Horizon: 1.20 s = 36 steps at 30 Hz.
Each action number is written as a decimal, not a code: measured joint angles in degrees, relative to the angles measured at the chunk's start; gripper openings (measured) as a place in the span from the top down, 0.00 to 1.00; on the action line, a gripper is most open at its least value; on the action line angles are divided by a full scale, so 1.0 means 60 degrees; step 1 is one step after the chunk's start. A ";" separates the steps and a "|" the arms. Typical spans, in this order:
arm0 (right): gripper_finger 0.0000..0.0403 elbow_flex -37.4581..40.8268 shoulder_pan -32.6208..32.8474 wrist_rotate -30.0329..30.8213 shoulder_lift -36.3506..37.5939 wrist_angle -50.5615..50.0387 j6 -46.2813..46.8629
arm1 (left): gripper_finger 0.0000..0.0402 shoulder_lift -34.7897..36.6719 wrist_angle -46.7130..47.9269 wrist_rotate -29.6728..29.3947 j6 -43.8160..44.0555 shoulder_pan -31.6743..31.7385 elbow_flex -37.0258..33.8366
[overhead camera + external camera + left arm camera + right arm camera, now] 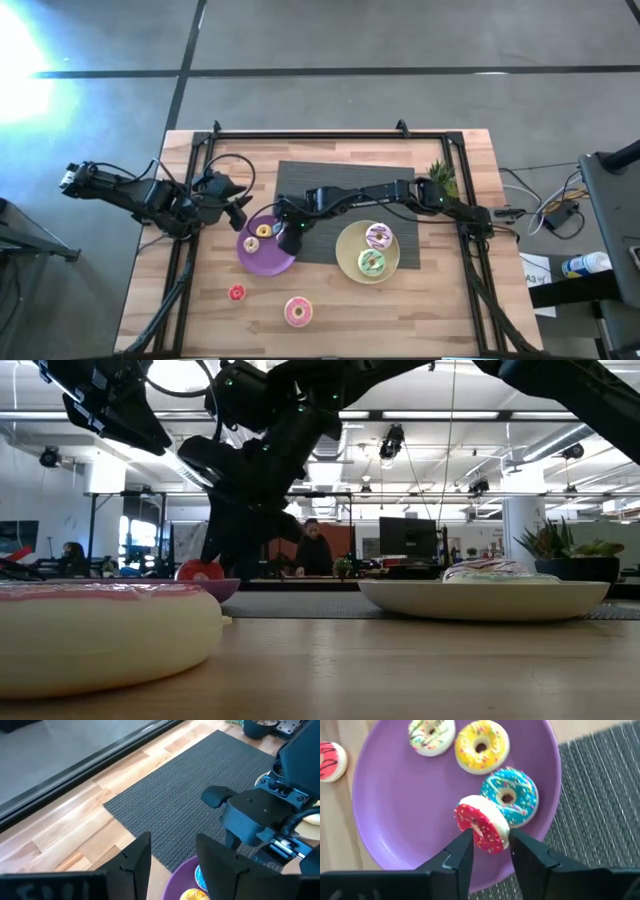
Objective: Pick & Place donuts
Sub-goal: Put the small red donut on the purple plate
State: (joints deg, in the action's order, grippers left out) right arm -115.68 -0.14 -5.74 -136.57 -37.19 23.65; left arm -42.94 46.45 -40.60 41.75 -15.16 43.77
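Observation:
My right gripper (490, 847) reaches over the purple plate (395, 815) and is shut on a tiny red-iced sprinkled donut (481, 825). White (431, 732), yellow (481, 745) and blue (512, 795) tiny donuts lie flat on that plate. Another tiny red donut (237, 293) and a larger pink one (298, 312) lie on the bare wood nearer the table's near edge. The pale-yellow plate (345, 245) holds a pink-and-white donut (378, 236) and a green one (371, 263). My left gripper (238, 208) hovers open just left of the purple plate, touching nothing. My right gripper pinches the red-iced donut by its rim (490, 840) between the two fingers, coming from above and pointing down. The donut stands on edge, tilted, beside the blue donut. Whether it is clear of the plate I cannot tell.
A dark woven mat (330, 180) lies under parts of both plates. A small potted plant (440, 178) stands at the table's right far side. Black frame rails (200, 160) run along the left, right and far edges. Bare wood shows along the near edge.

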 joint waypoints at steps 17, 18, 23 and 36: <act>0.92 0.0463 0.0000 -0.1549 -0.0011 0.0153 0.1116 | 0.67 0.0000 -0.0006 0.0000 0.0075 0.0000 0.0000; 0.93 0.0463 0.0000 -0.1556 -0.0011 0.0152 0.1116 | 0.67 0.0000 -0.0006 0.0000 0.0075 0.0004 0.0000; 0.96 0.0463 0.0000 -0.1515 0.0008 0.0169 0.1106 | 0.67 0.0000 -0.0006 0.0004 0.0140 0.0004 -0.0004; 0.98 -0.0466 -0.0113 -0.2918 0.0023 -0.0144 0.1335 | 0.67 0.0000 0.0516 -0.0007 0.0602 0.0004 -0.0015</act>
State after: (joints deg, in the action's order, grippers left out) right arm -118.47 -0.82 -23.25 -136.43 -38.05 31.66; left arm -42.94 49.55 -40.64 45.36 -15.14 43.68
